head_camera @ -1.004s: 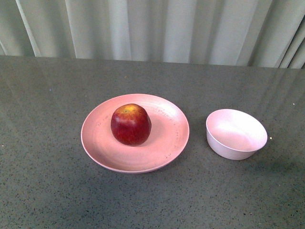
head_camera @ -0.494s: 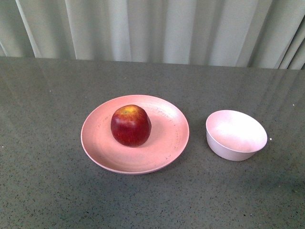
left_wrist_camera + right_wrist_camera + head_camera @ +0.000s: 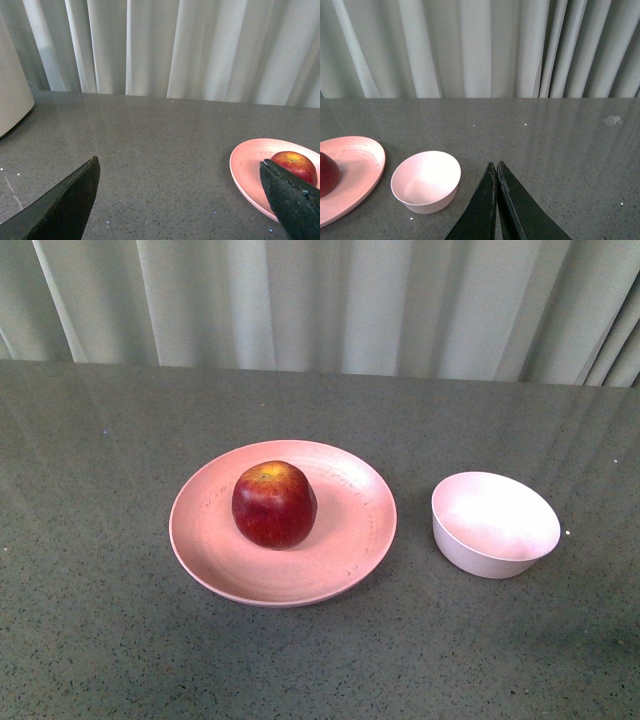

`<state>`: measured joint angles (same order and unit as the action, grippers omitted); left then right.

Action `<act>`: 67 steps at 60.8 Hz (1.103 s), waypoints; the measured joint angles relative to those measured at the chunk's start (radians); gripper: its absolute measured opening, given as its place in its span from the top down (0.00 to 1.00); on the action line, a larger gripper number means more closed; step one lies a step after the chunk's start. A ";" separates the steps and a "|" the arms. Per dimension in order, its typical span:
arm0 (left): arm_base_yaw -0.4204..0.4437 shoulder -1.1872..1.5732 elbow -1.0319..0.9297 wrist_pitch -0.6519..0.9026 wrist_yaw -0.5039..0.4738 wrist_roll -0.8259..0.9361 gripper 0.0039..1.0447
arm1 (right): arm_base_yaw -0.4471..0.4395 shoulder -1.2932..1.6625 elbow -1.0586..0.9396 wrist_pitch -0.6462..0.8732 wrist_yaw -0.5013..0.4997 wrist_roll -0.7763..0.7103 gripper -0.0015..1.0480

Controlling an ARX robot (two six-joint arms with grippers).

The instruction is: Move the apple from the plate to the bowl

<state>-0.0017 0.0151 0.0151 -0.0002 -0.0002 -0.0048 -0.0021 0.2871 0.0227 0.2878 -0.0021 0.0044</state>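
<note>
Apple on the plate, both hands clear of it.

I see the apple (image 3: 275,504) sitting left of centre on the pink plate (image 3: 352,532), with the pale bowl (image 3: 495,523) just to its right on the grey counter (image 3: 100,440), apart from the plate. My left hand (image 3: 179,165) is spread wide above the counter, gripping nothing; my right hand (image 3: 496,165) has its fingers pressed together, nothing between them, near the bowl.

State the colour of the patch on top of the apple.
Yellowish, on the dark red apple; clearest in the front view.
</note>
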 joint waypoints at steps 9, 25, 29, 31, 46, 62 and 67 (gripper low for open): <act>0.000 0.000 0.000 0.000 0.000 0.000 0.08 | 0.000 -0.051 0.000 -0.051 0.000 0.000 0.98; 0.000 0.000 0.000 0.000 0.000 0.000 0.08 | 0.000 -0.128 0.000 -0.129 0.000 0.000 0.98; 0.000 0.000 0.000 0.000 0.000 0.000 0.08 | 0.000 -0.209 0.000 -0.244 0.000 -0.001 0.98; 0.000 0.000 0.000 0.000 0.000 0.000 0.08 | 0.000 -0.253 0.000 -0.276 0.003 -0.001 0.98; 0.000 0.000 0.000 0.000 0.000 0.000 0.08 | 0.000 -0.280 0.000 -0.286 0.002 -0.001 0.98; 0.000 0.000 0.000 0.000 0.000 0.000 0.08 | 0.000 -0.281 0.000 -0.286 0.002 -0.002 0.65; 0.000 0.000 0.000 0.000 0.000 0.000 0.08 | 0.000 -0.281 0.000 -0.286 0.002 -0.002 0.52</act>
<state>-0.0017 0.0151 0.0151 -0.0002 -0.0002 -0.0048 -0.0017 0.0063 0.0231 0.0013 0.0002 0.0025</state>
